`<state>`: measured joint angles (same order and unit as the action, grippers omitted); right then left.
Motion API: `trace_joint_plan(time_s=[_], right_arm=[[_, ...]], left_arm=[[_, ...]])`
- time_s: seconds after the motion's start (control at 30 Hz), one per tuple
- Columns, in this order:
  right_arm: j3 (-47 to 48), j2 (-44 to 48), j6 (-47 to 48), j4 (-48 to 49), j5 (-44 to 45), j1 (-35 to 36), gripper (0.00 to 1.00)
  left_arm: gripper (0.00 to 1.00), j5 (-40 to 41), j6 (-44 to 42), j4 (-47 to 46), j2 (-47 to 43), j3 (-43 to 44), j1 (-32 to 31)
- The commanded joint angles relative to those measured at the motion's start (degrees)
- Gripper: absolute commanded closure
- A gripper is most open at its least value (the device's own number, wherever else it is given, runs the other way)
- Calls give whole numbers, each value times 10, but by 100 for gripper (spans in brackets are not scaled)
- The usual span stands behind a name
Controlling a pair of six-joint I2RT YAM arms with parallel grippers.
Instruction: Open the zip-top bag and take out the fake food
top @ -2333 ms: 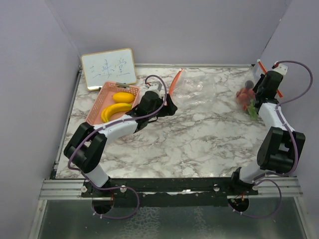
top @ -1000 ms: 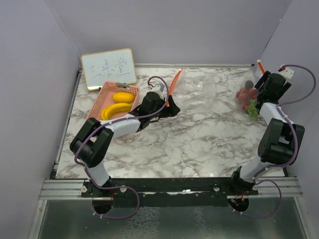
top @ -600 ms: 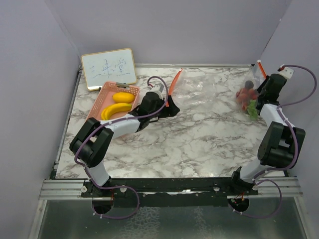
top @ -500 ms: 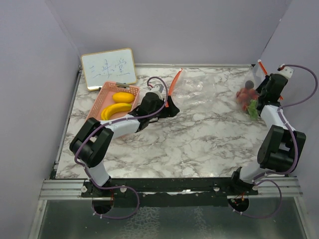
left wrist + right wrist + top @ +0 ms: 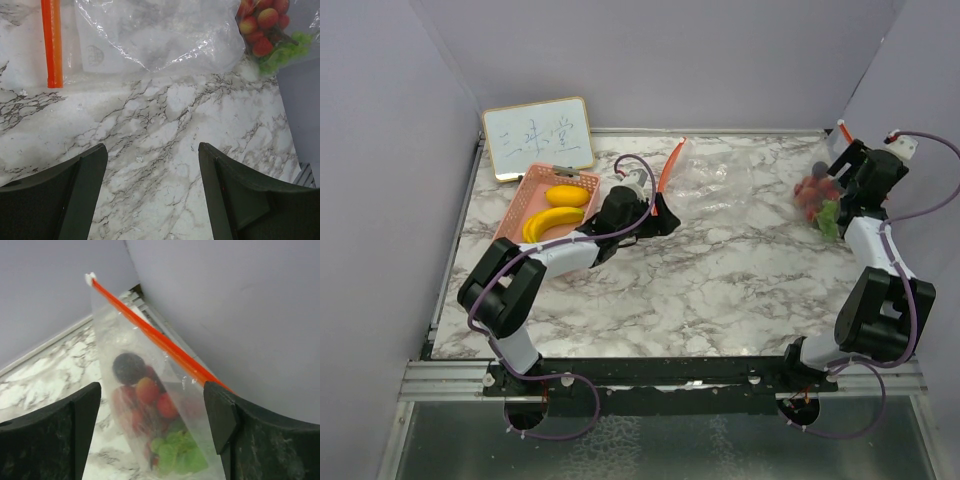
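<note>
A clear zip-top bag (image 5: 150, 405) with an orange zip strip (image 5: 165, 347) leans on the right wall. It holds fake food: red berries (image 5: 150, 395), a dark purple piece (image 5: 128, 367) and green bits (image 5: 180, 452). My right gripper (image 5: 151, 392) is open just before this bag (image 5: 817, 195), one finger on each side, not touching it. A second, empty clear bag (image 5: 160, 35) with an orange strip (image 5: 51, 45) lies flat mid-table. My left gripper (image 5: 152, 150) is open over bare marble just short of it. A banana (image 5: 552, 222) and lemon (image 5: 567, 195) lie in the pink basket (image 5: 520, 195).
A small whiteboard (image 5: 538, 137) leans at the back left behind the basket. Purple walls close in the table on the left, back and right; the right wall (image 5: 240, 305) stands directly behind the filled bag. Marble table (image 5: 720, 280) fills the front.
My right wrist has shifted slightly toward the right wall, and the filled bag has stayed in about the same place. The left arm and the empty bag have not moved.
</note>
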<state>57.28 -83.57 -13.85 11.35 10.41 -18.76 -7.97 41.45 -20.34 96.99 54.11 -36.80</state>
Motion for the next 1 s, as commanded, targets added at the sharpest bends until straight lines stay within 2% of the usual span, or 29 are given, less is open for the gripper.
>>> trace_joint_plan(time_s=[0.0,0.13,0.47,0.73,0.9,0.97], right_arm=[[-5,29,-15,16,106,-1,11],[-56,67,-17,59,125,-2,3],[-107,94,-74,40,142,-28,1],[-130,90,-129,40,71,-70,1],[-132,80,-106,90,3,-72,0],[-113,51,-106,86,-26,-73,5]], left_arm=[[24,-14,2,-31,-16,-12,8],[24,-29,6,-40,-12,-14,22],[24,-62,23,-73,-5,-30,53],[24,-83,33,-90,-1,-32,57],[24,-85,35,-97,14,-37,61],[24,-86,35,-98,14,-39,63]])
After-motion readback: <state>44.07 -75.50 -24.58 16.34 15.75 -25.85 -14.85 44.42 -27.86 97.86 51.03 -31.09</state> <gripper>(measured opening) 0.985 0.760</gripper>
